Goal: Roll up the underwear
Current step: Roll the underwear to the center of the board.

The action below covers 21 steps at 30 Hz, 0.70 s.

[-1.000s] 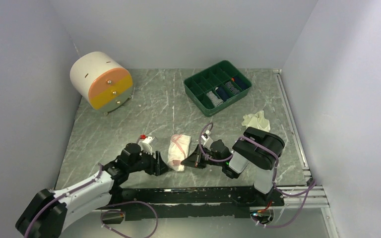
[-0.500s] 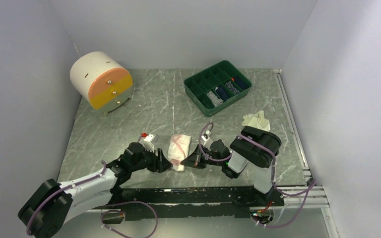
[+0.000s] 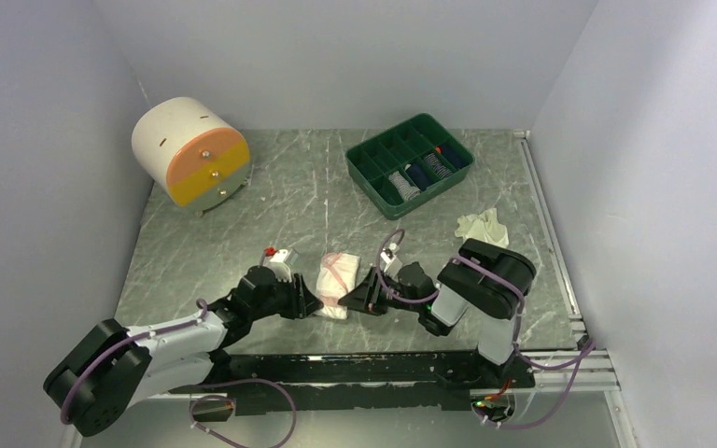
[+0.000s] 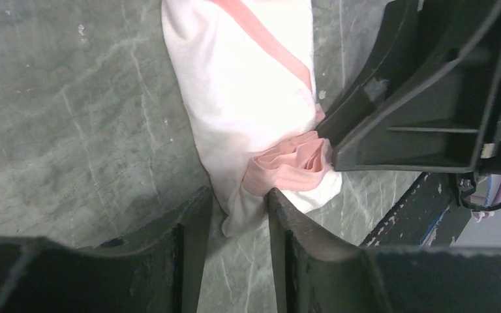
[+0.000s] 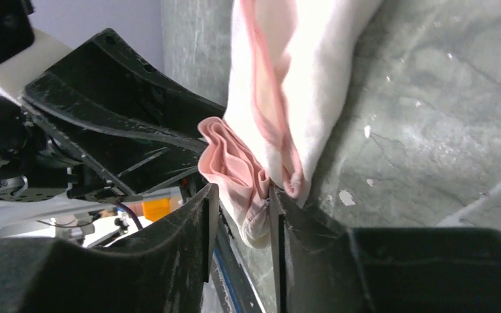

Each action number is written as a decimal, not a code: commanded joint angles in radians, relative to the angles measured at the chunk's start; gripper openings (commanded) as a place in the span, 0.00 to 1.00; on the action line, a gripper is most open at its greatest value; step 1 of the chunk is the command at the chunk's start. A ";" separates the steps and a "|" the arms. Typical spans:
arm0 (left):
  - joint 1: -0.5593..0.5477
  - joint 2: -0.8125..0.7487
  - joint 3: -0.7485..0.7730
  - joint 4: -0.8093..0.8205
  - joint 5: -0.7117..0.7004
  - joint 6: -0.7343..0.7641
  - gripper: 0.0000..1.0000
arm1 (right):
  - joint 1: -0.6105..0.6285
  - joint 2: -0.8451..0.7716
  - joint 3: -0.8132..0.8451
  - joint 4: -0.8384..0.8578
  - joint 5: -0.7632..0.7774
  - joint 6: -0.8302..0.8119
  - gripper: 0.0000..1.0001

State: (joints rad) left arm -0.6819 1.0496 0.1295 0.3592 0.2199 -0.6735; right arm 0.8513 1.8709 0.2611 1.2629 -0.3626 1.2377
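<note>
The white underwear with pink trim lies folded into a long bundle on the table between my two grippers. My left gripper is at its near left end. In the left wrist view the open jaws stand either side of the bundle's near corner. My right gripper is at the near right end. In the right wrist view the jaws are open around the pink folded end, which touches the right finger. The cream-white underwear lies crumpled at the right.
A green divided tray with rolled items stands at the back right. A white, orange and yellow drawer drum stands at the back left. A black rail runs along the near table edge.
My left gripper has stayed at the near end of the pink-trimmed underwear. My right gripper has stayed at the bundle's other side.
</note>
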 commanded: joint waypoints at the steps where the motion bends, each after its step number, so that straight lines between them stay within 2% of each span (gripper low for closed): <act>1: -0.005 -0.004 -0.026 -0.078 -0.047 -0.020 0.41 | -0.008 -0.105 -0.012 -0.039 0.059 -0.114 0.39; 3: -0.007 0.005 -0.021 -0.080 -0.053 -0.021 0.38 | -0.008 -0.172 -0.005 -0.136 0.091 -0.184 0.40; 7: -0.017 0.006 0.002 -0.084 -0.041 -0.005 0.40 | -0.005 -0.309 0.074 -0.466 0.186 -0.375 0.41; 9: -0.018 0.018 0.025 -0.106 -0.033 0.013 0.41 | 0.004 -0.386 0.079 -0.522 0.253 -0.492 0.42; 11: -0.020 0.029 0.038 -0.108 -0.018 0.027 0.42 | 0.025 -0.495 0.051 -0.495 0.335 -0.648 0.43; 13: -0.022 0.045 0.051 -0.120 -0.013 0.032 0.42 | 0.047 -0.563 0.029 -0.450 0.339 -0.862 0.44; 14: -0.022 0.053 0.059 -0.130 -0.013 0.032 0.42 | 0.054 -0.584 0.026 -0.442 0.297 -1.033 0.45; 15: -0.022 0.066 0.068 -0.142 -0.013 0.032 0.41 | 0.062 -0.596 0.032 -0.461 0.246 -1.121 0.45; 18: -0.022 0.100 0.090 -0.158 0.001 0.026 0.39 | 0.112 -0.589 0.086 -0.594 0.154 -1.505 0.44; 21: -0.022 0.115 0.108 -0.190 -0.012 0.013 0.38 | 0.215 -0.549 0.138 -0.772 0.170 -1.806 0.42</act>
State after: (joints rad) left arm -0.6994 1.1336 0.2180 0.2779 0.2138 -0.6697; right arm 0.9623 1.2835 0.3283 0.7238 -0.1543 0.0174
